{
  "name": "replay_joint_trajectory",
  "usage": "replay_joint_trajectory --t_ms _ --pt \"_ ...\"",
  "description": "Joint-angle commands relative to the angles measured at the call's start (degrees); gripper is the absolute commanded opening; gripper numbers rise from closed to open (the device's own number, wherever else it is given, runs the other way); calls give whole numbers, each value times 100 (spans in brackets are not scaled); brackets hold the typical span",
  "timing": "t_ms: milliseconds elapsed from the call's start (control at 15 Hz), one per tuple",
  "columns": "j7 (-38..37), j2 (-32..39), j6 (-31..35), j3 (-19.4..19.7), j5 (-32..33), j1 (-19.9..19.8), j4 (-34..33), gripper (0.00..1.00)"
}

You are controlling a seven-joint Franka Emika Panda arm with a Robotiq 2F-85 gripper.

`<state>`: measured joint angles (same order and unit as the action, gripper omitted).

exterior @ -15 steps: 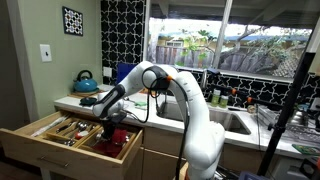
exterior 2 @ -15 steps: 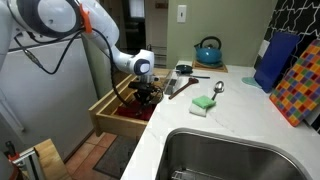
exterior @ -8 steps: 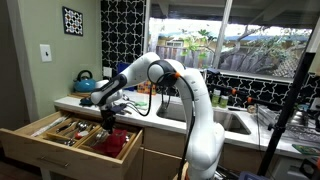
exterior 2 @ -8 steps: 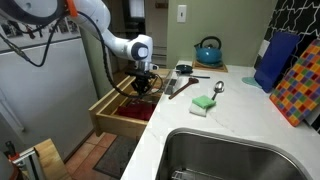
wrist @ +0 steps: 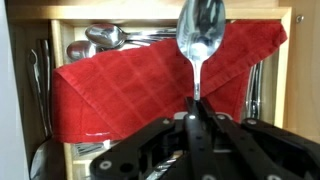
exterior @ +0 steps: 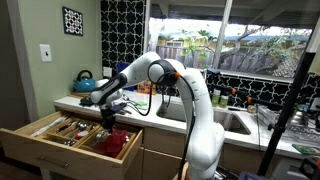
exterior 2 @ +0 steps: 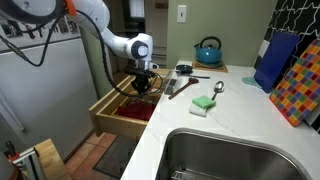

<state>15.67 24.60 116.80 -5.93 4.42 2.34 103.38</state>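
Note:
My gripper is shut on the handle of a metal spoon, whose bowl points away from me in the wrist view. It hangs above an open wooden drawer under the counter. A red cloth lies in the drawer right below the spoon; it also shows in both exterior views. In an exterior view the gripper is over the drawer's end near the counter edge. More cutlery lies in the drawer compartments beyond the cloth.
On the white counter lie a spatula, a green sponge, a spoon and a blue kettle. A sink is at the front. Colourful boards lean at the wall. A fridge stands beside the drawer.
The gripper has risen a little out of the drawer with the spoon over the last second; it is still rising.

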Motion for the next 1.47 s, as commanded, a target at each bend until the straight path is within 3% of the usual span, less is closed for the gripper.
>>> replay_joint_trajectory --t_ms 0,400,667,1400 --pt "143 -318 -96 9 45 8 -16 4" --pt "1202 -988 -823 -33 -254 -182 -449 4" --pt "1321 -1023 -899 175 73 -235 -1007 4" --pt "1307 267 -767 473 202 -556 -2491 4"
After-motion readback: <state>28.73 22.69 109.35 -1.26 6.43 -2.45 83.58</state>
